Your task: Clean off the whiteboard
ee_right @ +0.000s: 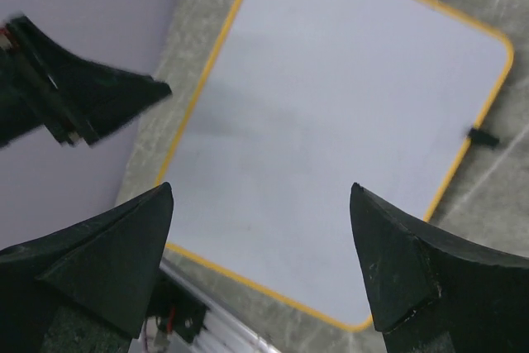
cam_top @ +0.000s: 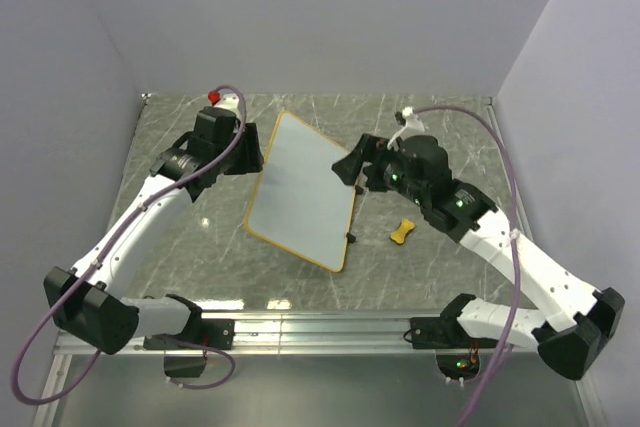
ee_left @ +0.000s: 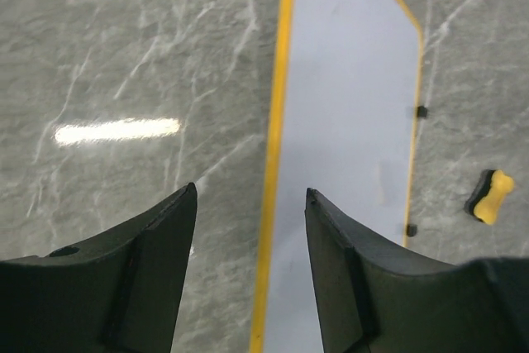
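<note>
The yellow-framed whiteboard (cam_top: 300, 190) lies flat, askew, its white surface unmarked.

White whiteboard (cam_top: 300, 187), yellow-orange frame (ee_left: 278, 121); yellow-black eraser (cam_top: 403, 232); grey marbled table (cam_top: 420, 277).

Whiteboard (cam_top: 300, 190): smooth white face with a satin sheen and a faint grey smudge, inside a thin yellow-orange frame. Counter (cam_top: 420, 137): polished grey marble-look surface with white veins, glossy, with bright reflections. Left tool (ee_left: 250, 196) and right tool (ee_right: 260, 192): matt black plastic. Near rail (cam_top: 320, 332): brushed metal.
</note>
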You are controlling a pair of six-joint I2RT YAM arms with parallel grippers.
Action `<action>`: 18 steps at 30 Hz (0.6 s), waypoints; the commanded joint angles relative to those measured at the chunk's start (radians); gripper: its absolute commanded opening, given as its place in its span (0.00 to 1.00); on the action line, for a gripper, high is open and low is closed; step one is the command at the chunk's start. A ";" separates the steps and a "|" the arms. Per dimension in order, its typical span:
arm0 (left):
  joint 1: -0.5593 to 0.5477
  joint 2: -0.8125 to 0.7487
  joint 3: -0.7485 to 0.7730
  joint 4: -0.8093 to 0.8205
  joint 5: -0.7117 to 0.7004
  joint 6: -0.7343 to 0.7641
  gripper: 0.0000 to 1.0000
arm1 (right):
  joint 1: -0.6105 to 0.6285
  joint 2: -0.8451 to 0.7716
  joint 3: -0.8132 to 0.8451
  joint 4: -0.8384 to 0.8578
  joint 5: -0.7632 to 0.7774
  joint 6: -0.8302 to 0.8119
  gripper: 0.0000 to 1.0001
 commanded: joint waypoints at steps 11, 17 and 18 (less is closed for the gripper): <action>-0.003 -0.290 -0.256 0.132 -0.108 -0.043 0.58 | 0.042 -0.380 -0.371 -0.075 0.171 0.055 0.97; -0.003 -0.322 -0.286 0.136 -0.121 -0.070 0.58 | 0.042 -0.402 -0.368 -0.104 0.178 0.042 0.97; -0.003 -0.327 -0.286 0.137 -0.122 -0.072 0.58 | 0.042 -0.397 -0.364 -0.109 0.180 0.039 0.97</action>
